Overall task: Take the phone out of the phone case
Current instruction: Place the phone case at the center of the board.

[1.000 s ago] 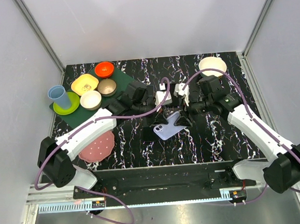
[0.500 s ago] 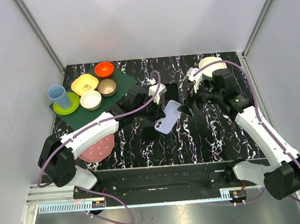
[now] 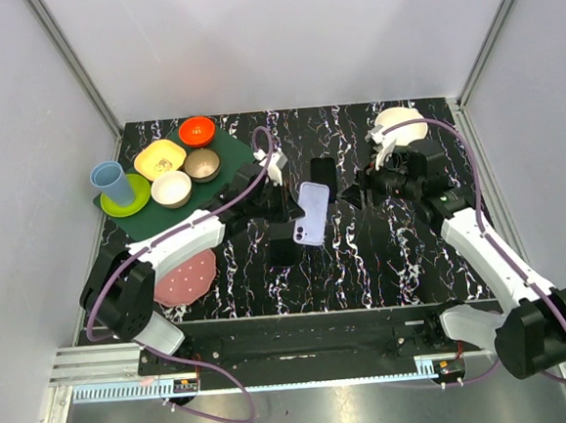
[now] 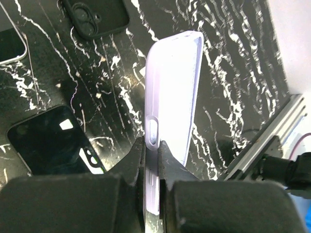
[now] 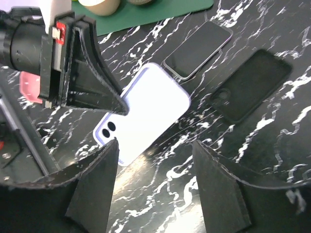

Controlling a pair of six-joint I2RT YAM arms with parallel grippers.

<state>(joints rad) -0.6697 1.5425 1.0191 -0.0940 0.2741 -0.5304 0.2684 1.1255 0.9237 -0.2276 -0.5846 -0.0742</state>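
1. At the left rear of the bench, a green mat carries several bowls and a blue cup. A pink plate lies nearer the arms. None of these bears on the task.
2. Left of centre, the left fingers are pressed together on the lilac phone case. They pinch the wall of one long side. The left wrist view shows it edge-on, and it appears to be lifted clear of the bench.
3. At centre, the case sits between the two arms with its back turned to the right wrist camera. Two dark lens holes show in the corner. From that I judge the case is empty.
4. On the bench around it, a bare handset with a silver rim and a black case lie flat, apart from each other and from the held case.
5. Right of centre, the right fingers are spread with nothing between them. They face the case but do not touch it.
6. At the right rear stands a white bowl.
7. Progress: the pick-up and presentation are done, and the phone is already out of the case. What remains, in my judgement, is to set the empty case down.
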